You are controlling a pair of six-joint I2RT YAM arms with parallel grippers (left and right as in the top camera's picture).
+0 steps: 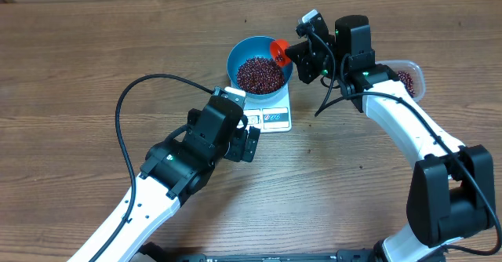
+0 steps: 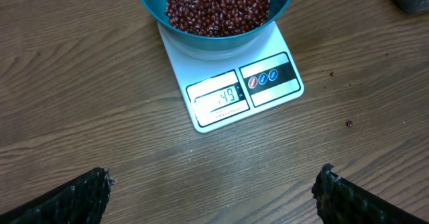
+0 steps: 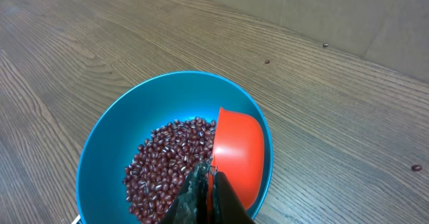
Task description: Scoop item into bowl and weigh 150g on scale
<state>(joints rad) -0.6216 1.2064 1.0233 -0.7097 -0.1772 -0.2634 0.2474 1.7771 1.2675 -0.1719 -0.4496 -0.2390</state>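
Right gripper point(image 3: 208, 198) clenched an orange scoop point(image 3: 238, 153), tilted inside the blue bowl point(image 3: 107, 140) of beans point(image 3: 167, 163) on the scale point(image 2: 268, 96). Left gripper point(image 1: 249, 143) waited nearby, jaws spread and empty. With the display seemingly near target, a hasty tip risked overshooting.

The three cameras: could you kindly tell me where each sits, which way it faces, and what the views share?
Overhead: above the table, looking straight down; both arms, left gripper open, right gripper shut on the orange scoop.
Left wrist: on the left arm, facing down at the scale; its fingertips fill the bottom corners.
Right wrist: on the right arm, looking down into the blue bowl; its fingers clamp the scoop.
Shared: all show the bowl of beans.
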